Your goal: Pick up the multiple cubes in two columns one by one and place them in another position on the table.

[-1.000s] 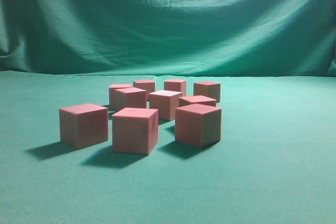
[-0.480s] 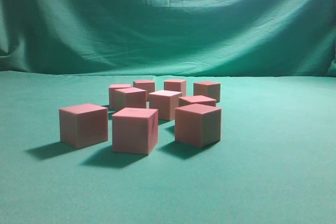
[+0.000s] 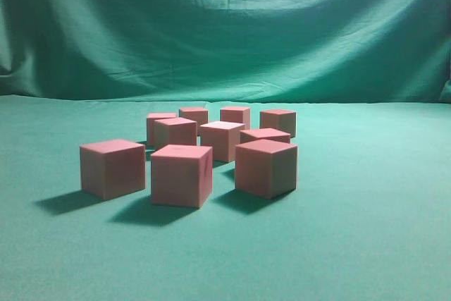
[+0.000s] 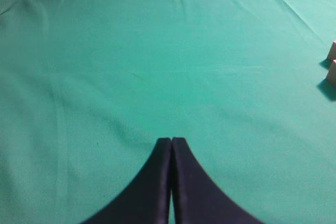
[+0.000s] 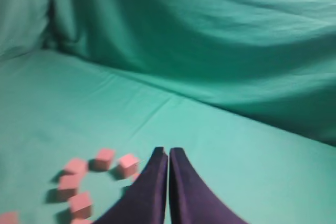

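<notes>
You see a flat table covered with plain teal-green cloth (image 3: 366, 230) before a draped green backdrop (image 3: 225, 26), and ten small matte salmon-pink cubes (image 3: 181, 175) stand loosely grouped near its middle, none inside any container. The rear cubes are partly hidden behind the front ones, and in the left wrist view only two cube corners show at the right edge. Both the black left gripper (image 4: 171, 141) and the black right gripper (image 5: 168, 151) have their fingers pressed together on nothing, each above the cloth and apart from the cubes.

cubes (image 3: 181, 175): clustered mid-table (image 3: 366, 244), three in front, seven behind
backdrop (image 3: 225, 26): behind table

L pincer (image 4: 171, 141) closed, empty; R pincer (image 5: 168, 151) closed, seemingly raised, empty.
</notes>
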